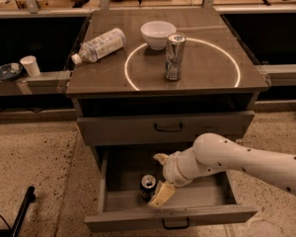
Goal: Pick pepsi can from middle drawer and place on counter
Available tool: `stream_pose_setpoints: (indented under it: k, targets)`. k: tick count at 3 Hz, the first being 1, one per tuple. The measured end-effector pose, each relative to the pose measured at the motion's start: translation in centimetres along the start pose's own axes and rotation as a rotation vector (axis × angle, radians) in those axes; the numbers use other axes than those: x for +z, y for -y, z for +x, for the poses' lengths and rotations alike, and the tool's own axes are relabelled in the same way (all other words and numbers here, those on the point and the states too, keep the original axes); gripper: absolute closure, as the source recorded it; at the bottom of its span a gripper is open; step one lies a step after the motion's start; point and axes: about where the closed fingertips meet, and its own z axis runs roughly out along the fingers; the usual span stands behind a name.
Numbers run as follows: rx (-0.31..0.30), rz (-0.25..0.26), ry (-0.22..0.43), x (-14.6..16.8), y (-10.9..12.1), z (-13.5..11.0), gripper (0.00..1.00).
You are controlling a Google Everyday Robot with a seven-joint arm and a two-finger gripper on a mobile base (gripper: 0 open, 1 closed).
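Note:
The pepsi can [148,185] stands upright in the open middle drawer [172,217], left of centre; its silver top and dark body show. My gripper [158,177] is down inside the drawer, right beside the can on its right side. Its two cream fingers are spread apart, one fingertip [161,158] behind the can and one [160,195] in front of it. I cannot tell whether they touch the can. The counter [202,75] above bears a bright circular ring.
On the counter stand a tall slim silver can [175,57], a white bowl [158,33] and a water bottle [97,45] lying on its side. The drawer above [167,127] is closed. A white cup [30,65] sits on a low shelf at left.

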Motion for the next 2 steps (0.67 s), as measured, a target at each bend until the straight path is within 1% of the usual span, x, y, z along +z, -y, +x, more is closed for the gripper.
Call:
stream_pose_setpoints:
  k: [1, 2]
  targets:
    - [-0.013, 0.040, 0.042, 3.0, 1.8, 0.2, 0.35]
    - [-0.016, 0.058, 0.062, 5.6, 3.1, 0.7, 0.32]
